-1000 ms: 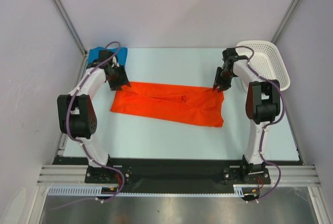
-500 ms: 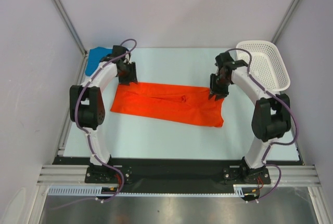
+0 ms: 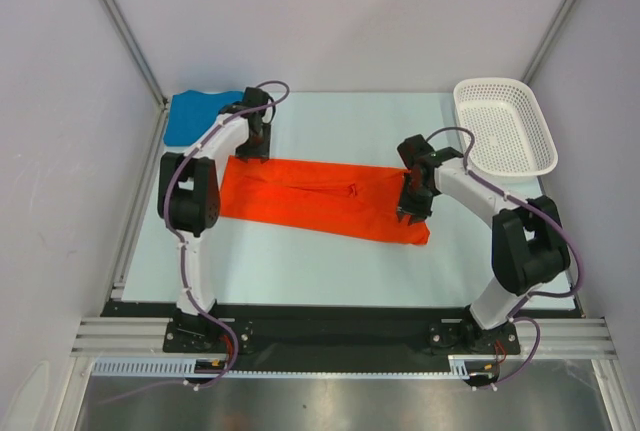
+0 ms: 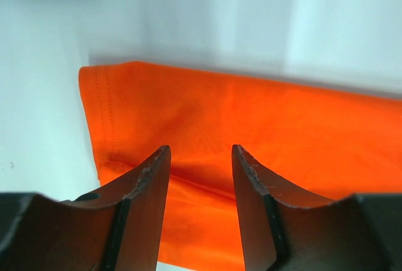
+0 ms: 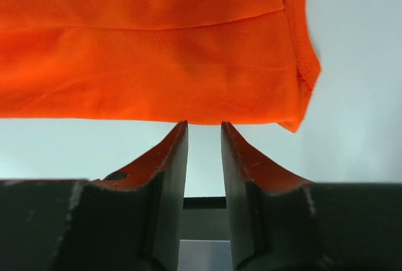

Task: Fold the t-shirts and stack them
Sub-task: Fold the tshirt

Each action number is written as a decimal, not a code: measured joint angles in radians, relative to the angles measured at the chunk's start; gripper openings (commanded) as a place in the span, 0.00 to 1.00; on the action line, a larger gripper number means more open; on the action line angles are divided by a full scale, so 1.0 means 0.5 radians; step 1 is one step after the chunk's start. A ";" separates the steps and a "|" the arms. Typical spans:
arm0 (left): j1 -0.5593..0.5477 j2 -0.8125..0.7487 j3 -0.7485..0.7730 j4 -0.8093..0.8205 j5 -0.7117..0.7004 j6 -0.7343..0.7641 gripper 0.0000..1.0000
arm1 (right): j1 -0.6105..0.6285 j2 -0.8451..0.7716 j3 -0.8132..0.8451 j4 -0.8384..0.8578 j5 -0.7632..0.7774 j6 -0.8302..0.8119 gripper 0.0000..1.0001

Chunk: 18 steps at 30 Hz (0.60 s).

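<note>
Both left gripper [image 4: 201, 151] and right gripper [image 5: 204, 126] are held parted, empty, over orange-red t-shirt [image 3: 320, 196]; blue t-shirt [image 3: 195, 116] and white basket [image 3: 503, 131] are set at far corners.

Pale table [image 3: 330, 261] with orange-red t-shirt [image 3: 320, 196] flat mid-table, blue t-shirt [image 3: 195, 116] far-left corner, white basket [image 3: 505, 126] far-right corner.

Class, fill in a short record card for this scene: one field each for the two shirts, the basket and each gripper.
orange shirt: lying flat on the table, between the arms
blue shirt: far left corner, apart from the orange one
basket: white, far right corner, nothing in it
left gripper: open, over the orange shirt's left end
right gripper: narrowly open at the shirt's right end, nothing between its fingers
</note>
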 measured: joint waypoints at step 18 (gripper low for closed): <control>-0.101 0.050 -0.010 -0.083 -0.373 -0.006 0.78 | 0.063 0.328 0.140 0.247 0.324 0.304 0.57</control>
